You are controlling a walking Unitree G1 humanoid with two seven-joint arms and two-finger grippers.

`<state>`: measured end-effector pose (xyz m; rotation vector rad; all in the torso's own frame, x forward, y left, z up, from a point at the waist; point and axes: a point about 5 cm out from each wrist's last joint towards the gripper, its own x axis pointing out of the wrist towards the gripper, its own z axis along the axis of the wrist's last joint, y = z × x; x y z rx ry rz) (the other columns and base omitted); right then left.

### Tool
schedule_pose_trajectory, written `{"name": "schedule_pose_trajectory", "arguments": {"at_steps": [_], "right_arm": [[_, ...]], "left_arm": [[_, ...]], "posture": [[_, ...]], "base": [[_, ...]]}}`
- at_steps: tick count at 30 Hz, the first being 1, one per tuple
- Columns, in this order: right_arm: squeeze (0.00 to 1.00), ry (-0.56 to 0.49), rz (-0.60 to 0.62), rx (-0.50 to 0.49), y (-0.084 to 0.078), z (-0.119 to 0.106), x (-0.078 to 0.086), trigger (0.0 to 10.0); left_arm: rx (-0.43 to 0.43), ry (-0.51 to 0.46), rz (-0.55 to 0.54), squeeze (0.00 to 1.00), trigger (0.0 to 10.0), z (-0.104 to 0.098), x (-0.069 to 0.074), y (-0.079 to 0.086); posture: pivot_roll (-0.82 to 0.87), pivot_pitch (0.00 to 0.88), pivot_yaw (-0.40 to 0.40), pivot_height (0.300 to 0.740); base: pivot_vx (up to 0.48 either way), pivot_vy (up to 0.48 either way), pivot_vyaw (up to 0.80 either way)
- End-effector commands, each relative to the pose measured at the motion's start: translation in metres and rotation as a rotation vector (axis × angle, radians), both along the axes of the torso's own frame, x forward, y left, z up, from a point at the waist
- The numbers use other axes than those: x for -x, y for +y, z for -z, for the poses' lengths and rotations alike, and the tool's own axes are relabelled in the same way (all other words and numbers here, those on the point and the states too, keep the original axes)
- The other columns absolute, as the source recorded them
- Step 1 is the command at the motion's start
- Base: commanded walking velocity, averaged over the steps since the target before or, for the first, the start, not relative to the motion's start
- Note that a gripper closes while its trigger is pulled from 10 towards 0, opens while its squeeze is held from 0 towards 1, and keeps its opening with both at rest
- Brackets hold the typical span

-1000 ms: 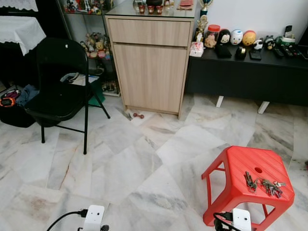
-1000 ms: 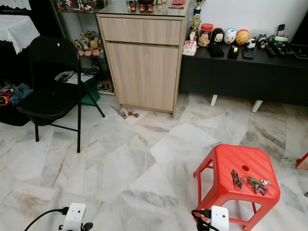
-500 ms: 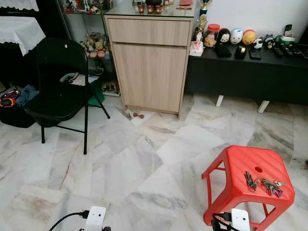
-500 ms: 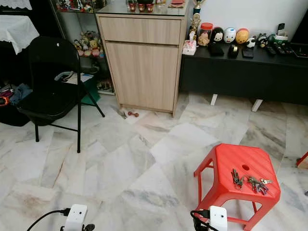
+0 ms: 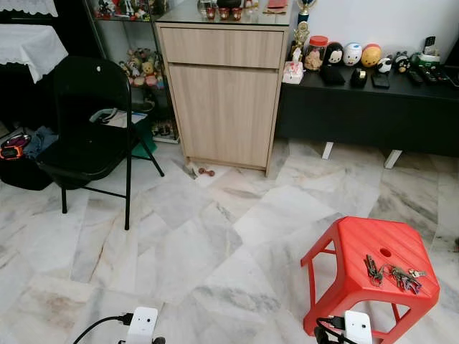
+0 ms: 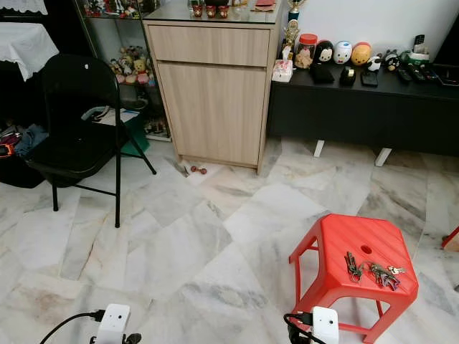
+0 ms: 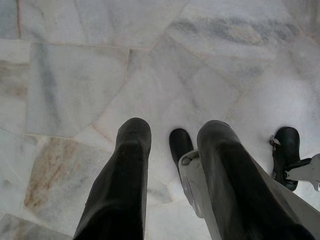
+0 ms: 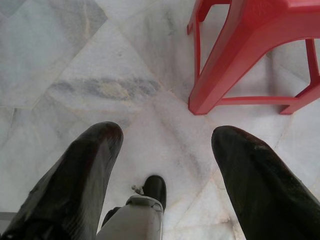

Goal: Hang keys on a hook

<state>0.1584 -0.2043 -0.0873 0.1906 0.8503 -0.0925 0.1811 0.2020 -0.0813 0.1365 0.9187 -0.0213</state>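
A bunch of keys (image 5: 391,274) lies on the seat of a red plastic stool (image 5: 356,242), low at my right, beside the seat's small hole. Both arms hang down by my sides. My left gripper (image 7: 172,134) points at the marble floor, its fingers (image 7: 131,150) apart with nothing between them. My right gripper (image 8: 167,136) is open too, above the floor just beside the stool's leg (image 8: 210,85). Each wrist's white housing peeks in at the bottom edge of the eye views, the left (image 5: 141,324) and the right (image 5: 356,326).
A black folding chair (image 5: 86,136) stands at the left. A wooden cabinet (image 5: 226,93) is straight ahead, with a low black bench (image 5: 366,111) of figurines to its right. A small red object (image 5: 206,172) lies on the floor by the cabinet.
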Motion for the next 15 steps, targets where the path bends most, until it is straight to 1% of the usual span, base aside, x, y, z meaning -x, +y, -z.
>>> {"name": "schedule_pose_trajectory", "arguments": {"at_steps": [1, 12, 15], "right_arm": [[0.00, 0.006, -0.003, 0.001, -0.0017, -0.0001, 0.0000, 10.0], [0.00, 0.005, -0.004, 0.001, -0.0017, -0.0003, -0.0004, 10.0], [0.00, 0.002, -0.002, 0.000, -0.0016, -0.0005, -0.0008, 10.0]], "left_arm": [[-0.009, 0.007, 0.020, 0.00, 10.0, 0.0004, 0.0005, -0.0007], [-0.007, 0.002, 0.019, 0.00, 10.0, -0.0001, -0.0004, -0.0009], [-0.008, 0.000, 0.019, 0.00, 10.0, -0.0003, -0.0008, -0.0008]], "posture": [[0.00, 0.000, -0.023, 0.740], [0.01, 0.000, -0.023, 0.740], [0.01, 0.000, -0.022, 0.740]], "base": [[0.000, 0.000, 0.00], [0.000, 0.000, 0.00], [0.000, -0.266, 0.00]]}}
